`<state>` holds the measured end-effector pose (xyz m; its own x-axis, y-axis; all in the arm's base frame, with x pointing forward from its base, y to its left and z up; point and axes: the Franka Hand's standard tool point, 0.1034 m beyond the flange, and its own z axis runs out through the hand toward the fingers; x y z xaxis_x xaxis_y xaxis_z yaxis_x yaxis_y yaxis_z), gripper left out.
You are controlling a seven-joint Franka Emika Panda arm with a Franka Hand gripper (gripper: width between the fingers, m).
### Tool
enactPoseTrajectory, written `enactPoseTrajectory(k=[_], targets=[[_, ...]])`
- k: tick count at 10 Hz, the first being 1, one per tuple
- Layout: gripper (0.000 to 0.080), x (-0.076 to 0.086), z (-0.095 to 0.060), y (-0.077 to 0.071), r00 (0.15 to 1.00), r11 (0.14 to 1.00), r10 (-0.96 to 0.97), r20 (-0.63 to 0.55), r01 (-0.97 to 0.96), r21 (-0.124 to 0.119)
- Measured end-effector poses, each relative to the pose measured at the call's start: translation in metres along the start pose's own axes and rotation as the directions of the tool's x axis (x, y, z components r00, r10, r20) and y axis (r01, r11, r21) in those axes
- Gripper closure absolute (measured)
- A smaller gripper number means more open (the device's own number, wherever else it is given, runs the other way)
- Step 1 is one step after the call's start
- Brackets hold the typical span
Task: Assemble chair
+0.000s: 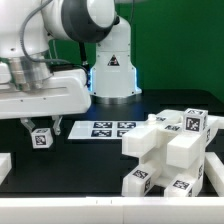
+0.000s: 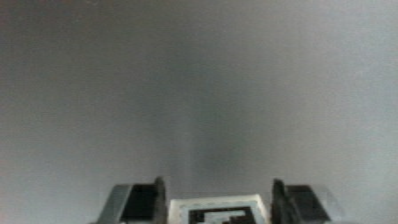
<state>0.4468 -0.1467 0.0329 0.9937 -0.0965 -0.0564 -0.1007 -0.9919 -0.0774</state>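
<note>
your hand was clamped on a small tagged block, lifted off the bench, presumably bound for the part-built chair.

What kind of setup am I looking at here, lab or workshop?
Likely a robotics lab bench: a black table against a green backdrop, a fixed marker board with printed tags, and tagged white chair parts stacked together.
</note>
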Motion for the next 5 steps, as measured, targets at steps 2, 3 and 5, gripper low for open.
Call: enactPoseTrajectory(k=[2, 3, 5], targets=[[0.0517, 0.0076, 0.0029, -0.0378, 0.987, 0.986, -0.16, -0.006, 0.16, -0.047], [0.0517, 0.0067, 0.0034, -0.0335, 0.988, 0.987, -0.151, -0.005, 0.151, -0.048], [0.0517, 0.0065, 0.0039, -0.0338, 0.991, 0.99, -0.132, -0.005, 0.131, -0.047]])
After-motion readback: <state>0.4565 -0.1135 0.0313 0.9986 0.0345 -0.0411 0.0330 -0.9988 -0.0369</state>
